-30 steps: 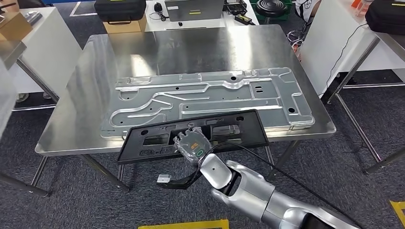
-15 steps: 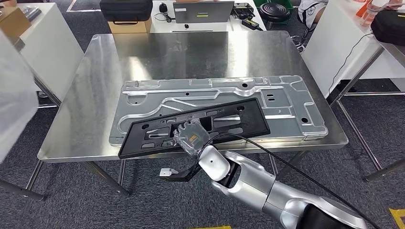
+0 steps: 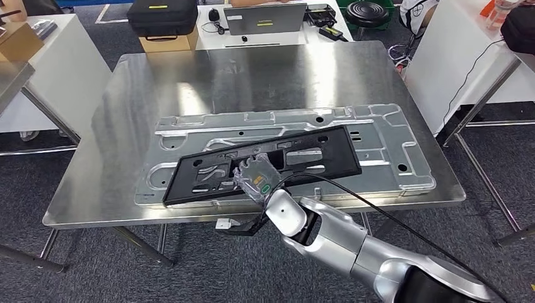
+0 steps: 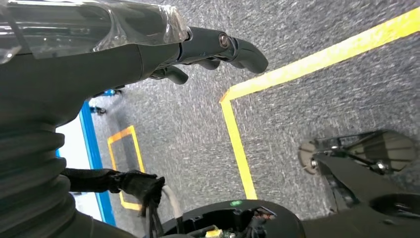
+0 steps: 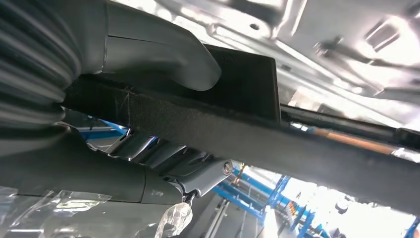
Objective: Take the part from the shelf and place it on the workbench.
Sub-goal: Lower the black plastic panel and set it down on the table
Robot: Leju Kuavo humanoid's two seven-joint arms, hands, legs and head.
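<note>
The part is a long black plastic frame panel (image 3: 315, 158) with several cut-outs. My right hand (image 3: 255, 178), wrapped in clear film, grips its near long edge at the middle. The panel sits tilted over the large embossed metal plate (image 3: 385, 136) on the steel workbench (image 3: 221, 76); whether it touches the plate I cannot tell. In the right wrist view my thumb (image 5: 163, 59) presses under the panel's edge (image 5: 247, 79), with the other fingers on top. My left hand (image 4: 124, 54) hangs over grey carpet with nothing in it, fingers extended.
Behind the workbench stand a laptop (image 3: 265, 16), a black case (image 3: 161, 16) and a cardboard box (image 3: 167, 41). White tables flank it at left (image 3: 57, 69) and right (image 3: 454, 57). Yellow tape (image 4: 237, 134) marks the floor.
The camera has shifted closer to the workbench. My right hand has carried the black panel forward from the table's near edge to over the metal plate.
</note>
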